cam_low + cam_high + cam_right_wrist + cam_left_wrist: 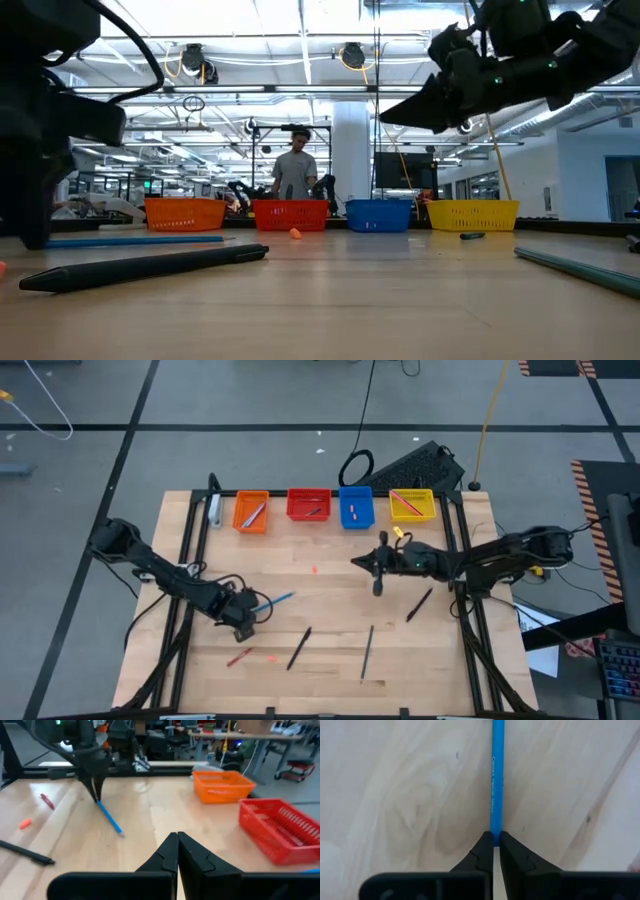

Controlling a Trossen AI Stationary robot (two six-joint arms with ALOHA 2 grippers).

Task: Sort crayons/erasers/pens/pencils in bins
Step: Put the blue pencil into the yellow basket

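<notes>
A light blue stick [276, 599] lies on the table at the near left, and my left gripper [493, 839] is shut on its near end. My right gripper [177, 841] hovers shut above the table's middle right [357, 561], holding nothing. Four bins stand in a row at the far edge: orange [251, 513], red [309, 506], blue [355, 508] and yellow [412, 506]. Loose on the table are two black sticks [299, 648] [418, 604], a dark thin stick [367, 651], a red crayon [238, 657] and two small orange-red erasers [272, 657] [314, 570]. My left gripper pinches the blue stick's near end [496, 834] between its two fingertips. The fingers come from above, pointing down [95, 790], in line with the stick in the wrist view. The stick reaches away from the fingers along the tabletop [111, 822].
The orange bin holds sticks, the red bin a dark stick, the blue bin small red bits, the yellow bin a pink stick. A black frame rail [462, 560] runs along the table's right side. A person [296, 165] stands in the room beyond the bins.
</notes>
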